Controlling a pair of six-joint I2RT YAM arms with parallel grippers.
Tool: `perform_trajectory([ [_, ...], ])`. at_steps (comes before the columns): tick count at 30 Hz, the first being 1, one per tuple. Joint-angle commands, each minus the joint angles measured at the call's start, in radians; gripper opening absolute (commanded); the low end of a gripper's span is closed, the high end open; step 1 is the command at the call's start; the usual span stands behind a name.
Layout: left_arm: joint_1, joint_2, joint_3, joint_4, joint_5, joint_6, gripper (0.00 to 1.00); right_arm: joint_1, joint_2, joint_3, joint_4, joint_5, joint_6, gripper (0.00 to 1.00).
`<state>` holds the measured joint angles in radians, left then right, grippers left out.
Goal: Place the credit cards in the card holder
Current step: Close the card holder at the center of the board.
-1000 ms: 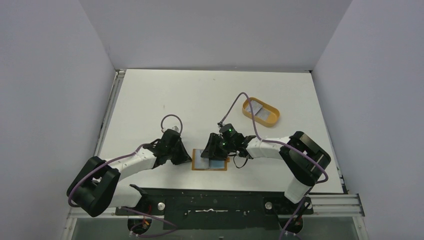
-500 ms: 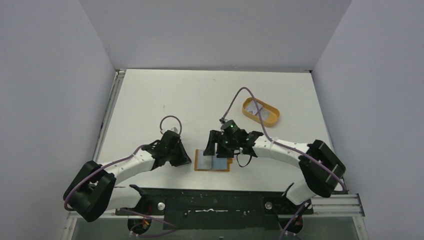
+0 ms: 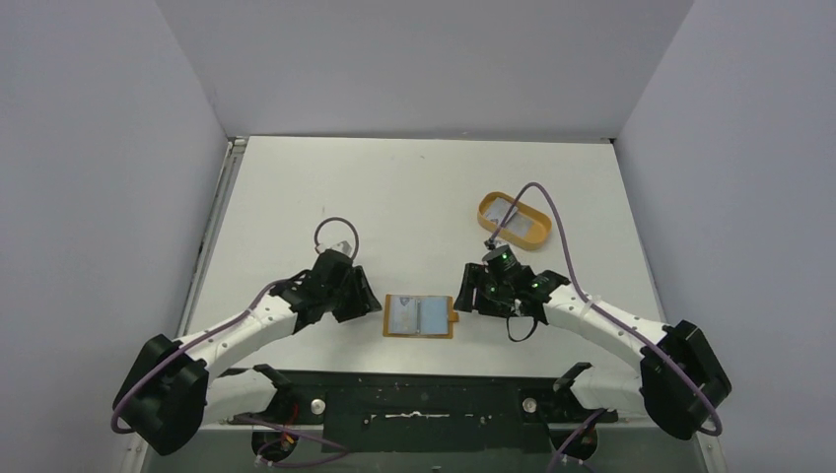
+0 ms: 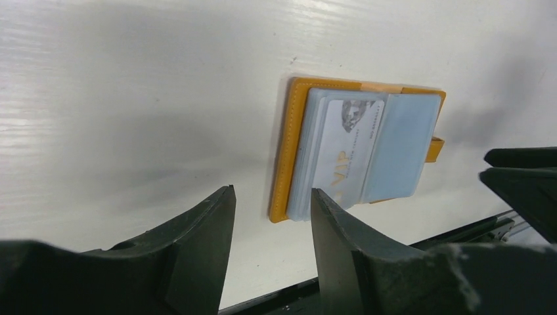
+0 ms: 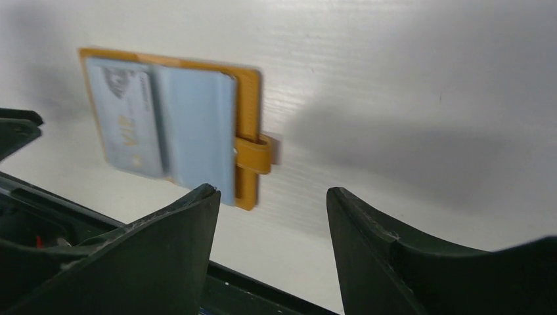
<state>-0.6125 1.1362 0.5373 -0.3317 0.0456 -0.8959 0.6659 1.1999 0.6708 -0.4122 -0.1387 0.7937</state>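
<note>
On table (image 3: 394, 197), open orange card holder (image 3: 420, 316)

A robot laboratory cell is shown: a white surface (image 3: 394, 187) is closed in by plain grey walls (image 3: 424, 59), and the left arm (image 3: 237, 330) and the right arm (image 3: 603, 320) are bolted to a black rail (image 3: 424, 392) at its near edge.

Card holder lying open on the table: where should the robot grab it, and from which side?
Probably the snap tab, approached from the right by the right gripper. The card holder lies open and flat on the table, so its edges give little to pinch; the tab sticks out past the right edge.
</note>
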Motion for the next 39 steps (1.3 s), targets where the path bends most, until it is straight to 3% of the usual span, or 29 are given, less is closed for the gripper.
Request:
perform_trajectory([
  [1, -0.041, 0.069, 0.058, 0.091, 0.041, 0.028, 0.45, 0.002, 0.034, -0.050, 0.118, -0.058, 0.016, 0.61],
  [7, -0.089, 0.187, 0.130, 0.088, 0.020, 0.043, 0.46, 0.003, 0.121, -0.076, 0.220, -0.108, 0.052, 0.59],
  [12, -0.096, 0.227, 0.127, 0.071, -0.007, 0.039, 0.45, 0.004, 0.188, -0.083, 0.286, -0.137, 0.088, 0.48],
  [18, -0.094, 0.221, 0.101, 0.057, -0.026, 0.035, 0.43, -0.007, 0.238, -0.080, 0.312, -0.134, 0.097, 0.25],
  [23, -0.088, 0.184, 0.077, 0.022, -0.071, 0.040, 0.42, -0.012, 0.171, -0.068, 0.253, -0.105, 0.089, 0.01],
  [31, -0.072, 0.241, 0.046, 0.064, -0.062, 0.035, 0.41, -0.022, 0.002, -0.056, 0.199, -0.175, 0.037, 0.00],
  [39, -0.075, 0.349, 0.070, 0.135, -0.010, 0.029, 0.38, -0.039, -0.070, -0.122, 0.447, -0.347, 0.091, 0.00],
])
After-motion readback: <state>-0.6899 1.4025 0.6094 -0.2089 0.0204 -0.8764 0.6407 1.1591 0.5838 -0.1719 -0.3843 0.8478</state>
